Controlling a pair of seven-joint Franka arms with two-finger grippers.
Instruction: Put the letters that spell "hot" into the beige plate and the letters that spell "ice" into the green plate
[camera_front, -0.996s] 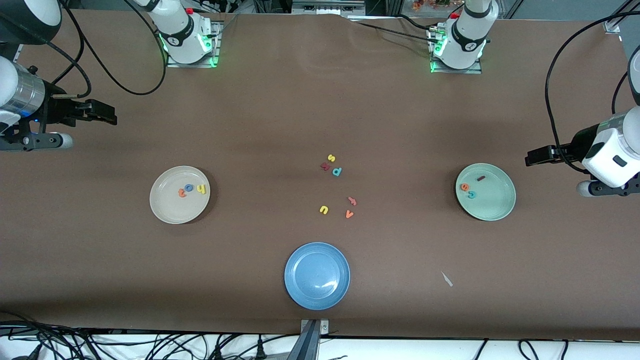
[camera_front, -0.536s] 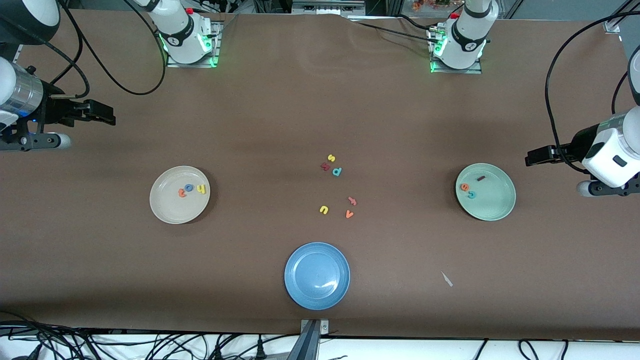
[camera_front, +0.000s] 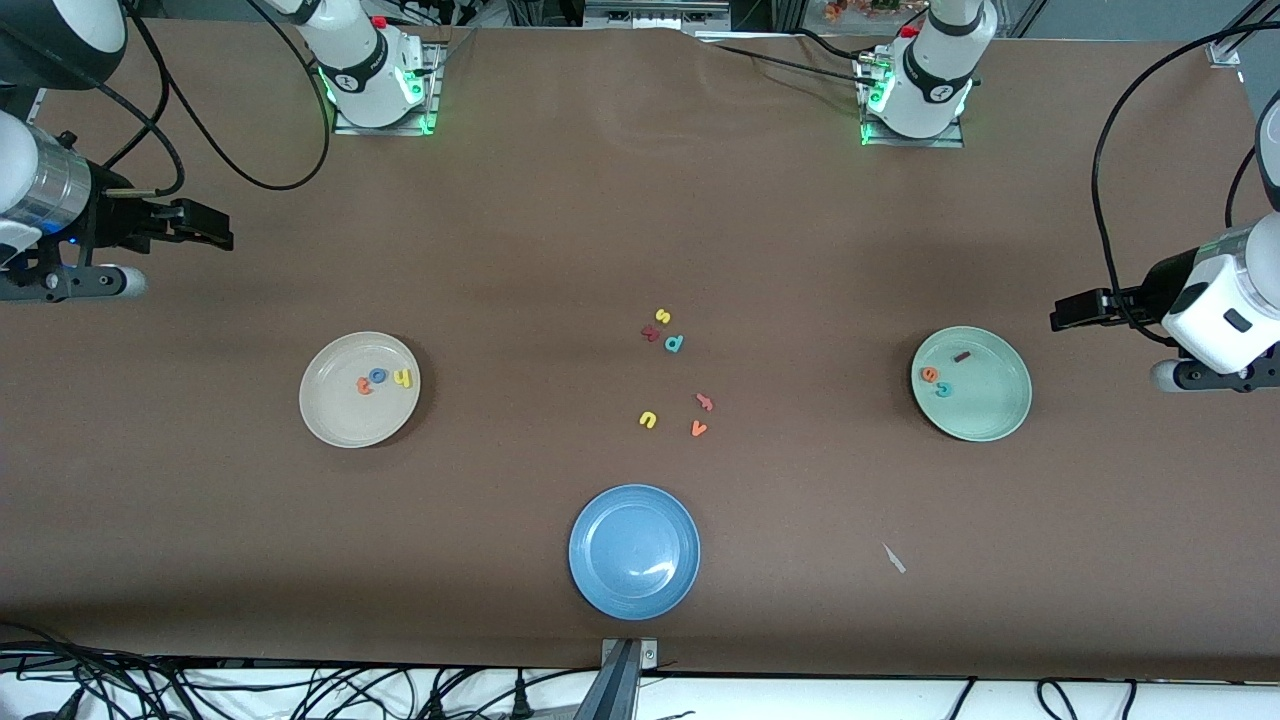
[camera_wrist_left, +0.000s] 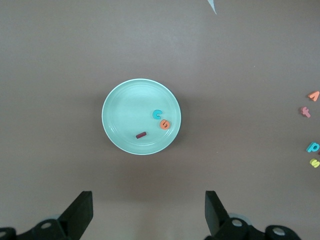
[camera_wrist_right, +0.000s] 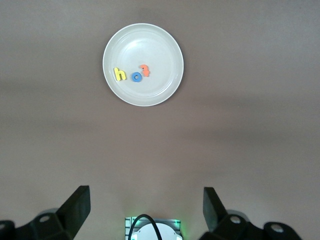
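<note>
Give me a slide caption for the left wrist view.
Open left gripper above green plate holding teal c, orange e, dark red i.

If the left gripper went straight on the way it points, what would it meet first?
Probably bare brown table; the open left gripper points down just short of the round mint-green plate, though depth is unclear.

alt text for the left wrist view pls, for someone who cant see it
A pale green plate on a brown table holds a teal "c", an orange "e" and a dark red "i". The left gripper, fingers open, hangs empty above the bare table beside it.
</note>
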